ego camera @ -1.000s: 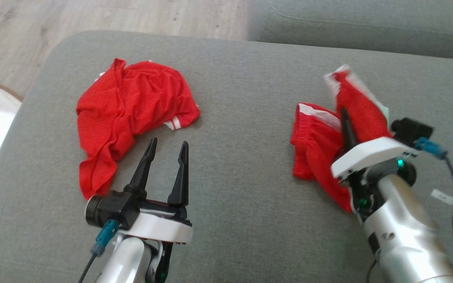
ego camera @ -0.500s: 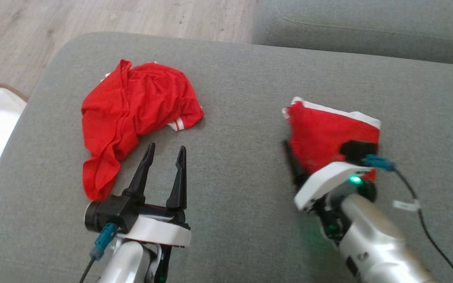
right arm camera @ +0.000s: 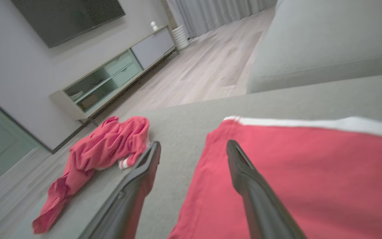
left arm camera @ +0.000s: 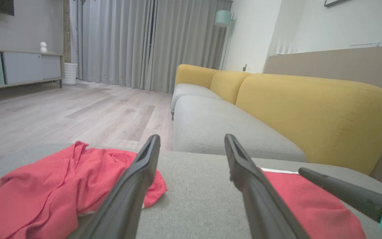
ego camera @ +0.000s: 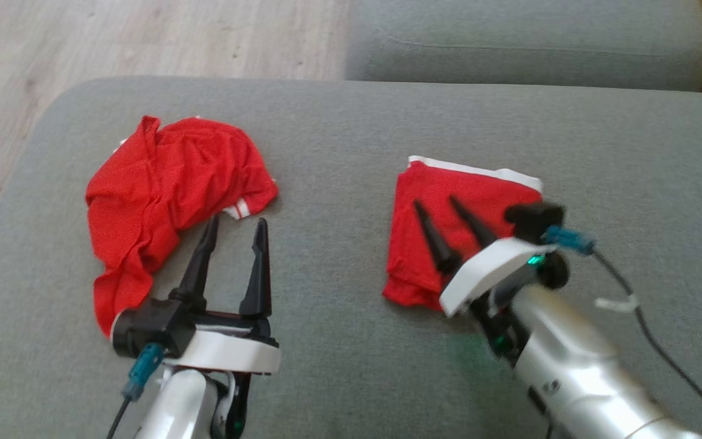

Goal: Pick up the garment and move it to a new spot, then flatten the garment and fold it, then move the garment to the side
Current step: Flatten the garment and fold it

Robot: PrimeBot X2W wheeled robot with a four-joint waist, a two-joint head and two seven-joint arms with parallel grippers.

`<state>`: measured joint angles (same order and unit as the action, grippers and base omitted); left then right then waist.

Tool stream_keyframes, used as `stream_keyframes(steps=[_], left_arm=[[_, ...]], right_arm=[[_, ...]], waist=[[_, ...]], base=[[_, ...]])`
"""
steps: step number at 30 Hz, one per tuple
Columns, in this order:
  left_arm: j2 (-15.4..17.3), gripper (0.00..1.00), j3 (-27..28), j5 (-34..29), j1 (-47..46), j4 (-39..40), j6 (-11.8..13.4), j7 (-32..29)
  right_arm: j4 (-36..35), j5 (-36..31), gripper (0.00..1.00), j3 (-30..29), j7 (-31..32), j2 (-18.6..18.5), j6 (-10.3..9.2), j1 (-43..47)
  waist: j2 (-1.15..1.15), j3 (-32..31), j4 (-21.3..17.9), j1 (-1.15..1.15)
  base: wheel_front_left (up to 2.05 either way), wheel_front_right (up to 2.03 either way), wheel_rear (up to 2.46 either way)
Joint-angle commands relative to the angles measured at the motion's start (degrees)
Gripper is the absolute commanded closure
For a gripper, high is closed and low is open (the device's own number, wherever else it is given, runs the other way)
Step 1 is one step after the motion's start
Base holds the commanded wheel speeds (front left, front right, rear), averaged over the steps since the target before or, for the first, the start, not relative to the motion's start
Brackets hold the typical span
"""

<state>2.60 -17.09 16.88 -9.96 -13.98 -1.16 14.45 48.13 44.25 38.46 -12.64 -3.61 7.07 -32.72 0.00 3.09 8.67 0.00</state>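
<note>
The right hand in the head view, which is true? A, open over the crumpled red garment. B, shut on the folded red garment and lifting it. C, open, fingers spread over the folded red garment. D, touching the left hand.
C: the right hand has its two fingers apart, gripping nothing, over the folded red garment, which lies flat on the grey cushion.

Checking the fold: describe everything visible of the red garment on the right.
The folded garment is red fabric with a white band along its far edge, a rough rectangle lying flat on the grey cushion. The right gripper, jaws open, is over its near half; contact unclear.
</note>
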Motion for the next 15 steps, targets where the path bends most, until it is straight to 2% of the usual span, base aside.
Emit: stream_keyframes(steps=[1,4,7,10,11,15], left_arm=[[0.28,0.0,2.49,-0.83,-1.49,2.25,-0.19,0.55],[0.28,0.0,3.3,-1.06,-1.4,2.92,-0.51,0.55],[0.28,0.0,3.79,-1.23,-1.22,3.91,-1.1,0.55],[0.28,0.0,3.97,-1.73,-1.03,4.9,-1.58,0.55],[0.28,0.0,3.97,-1.73,-1.03,4.9,-1.58,0.55],[0.28,0.0,4.23,-2.27,-0.55,6.13,-1.91,0.55]], right_arm=[[-1.13,-1.7,0.0,-1.49,-1.32,0.05,0.42,-2.25],[-0.86,-7.8,0.0,-6.75,-2.18,-2.3,0.42,-2.38],[-3.96,-15.4,0.0,-16.14,-2.31,-3.53,0.42,-0.63],[-10.07,-24.15,0.0,-25.31,-2.33,-2.78,0.42,4.32],[-10.07,-24.15,0.0,-25.31,-2.33,-2.78,0.42,4.32],[-19.05,-33.22,0.0,-33.94,-2.34,-0.39,0.42,12.19]], waist=[[0.0,-0.32,-1.15,0.0],[0.0,-0.42,-2.71,0.0],[0.0,-0.24,-4.31,0.0],[0.0,0.01,-5.64,0.0],[0.0,0.01,-5.64,0.0],[0.0,0.34,-7.01,0.0]], base=[[0.0,0.0,0.0],[0.0,0.0,0.0],[0.0,0.0,0.0],[0.0,0.0,0.0],[0.0,0.0,0.0],[0.0,0.0,0.0]])
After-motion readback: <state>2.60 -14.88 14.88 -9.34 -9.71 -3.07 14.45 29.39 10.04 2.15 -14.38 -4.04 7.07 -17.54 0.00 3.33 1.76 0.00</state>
